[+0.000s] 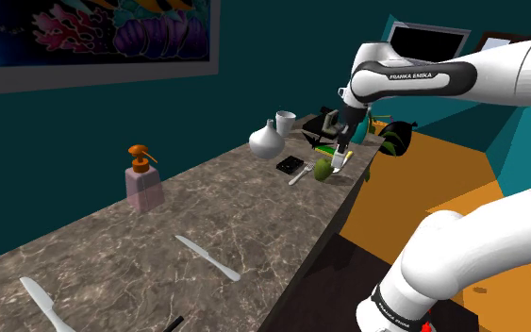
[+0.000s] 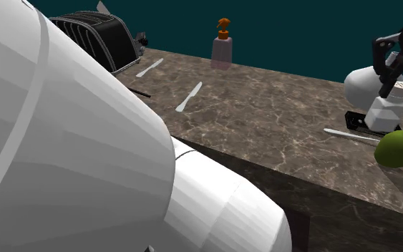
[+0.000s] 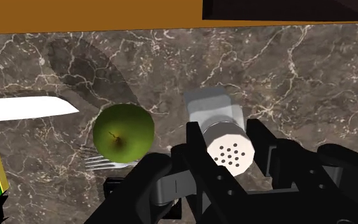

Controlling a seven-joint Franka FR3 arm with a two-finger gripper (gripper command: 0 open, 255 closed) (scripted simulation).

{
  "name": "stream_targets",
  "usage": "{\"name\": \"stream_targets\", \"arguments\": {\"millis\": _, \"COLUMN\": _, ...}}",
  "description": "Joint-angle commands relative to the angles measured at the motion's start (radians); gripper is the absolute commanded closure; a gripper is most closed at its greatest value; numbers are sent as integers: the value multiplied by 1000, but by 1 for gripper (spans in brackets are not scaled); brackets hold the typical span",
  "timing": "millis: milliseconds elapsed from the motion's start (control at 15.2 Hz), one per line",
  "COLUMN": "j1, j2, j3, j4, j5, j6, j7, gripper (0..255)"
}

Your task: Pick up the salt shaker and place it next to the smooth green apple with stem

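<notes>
Shaker (image 3: 225, 137), square-bodied, beside smooth round apple (image 3: 123, 132)

Fork (image 3: 104, 163) pt. hidden by apple (image 3: 123, 132).

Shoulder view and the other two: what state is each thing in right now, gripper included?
gripper: shut on the salt shaker.
salt shaker: clasped near its top, tilted, beside the apple.
green apple: resting on the counter, stem upward, not gripped.
soap dispenser: upright.
white vase: upright.
fork: lying flat, tines at the apple.
knife: lying flat.
</notes>
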Motion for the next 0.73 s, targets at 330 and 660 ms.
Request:
{"name": "stream_targets", "arguments": {"millis": 330, "j1": -3, "j2": 20, "j3": -18, "j4": -78, "j5": -12, "j6": 98, "j7": 10, "gripper": 255}}
{"name": "stream_targets", "arguments": {"millis": 660, "j1": -6, "j2": 39, "j3": -31, "j4": -131, "j5": -21, "j6": 170, "j7": 16, "gripper": 255}}
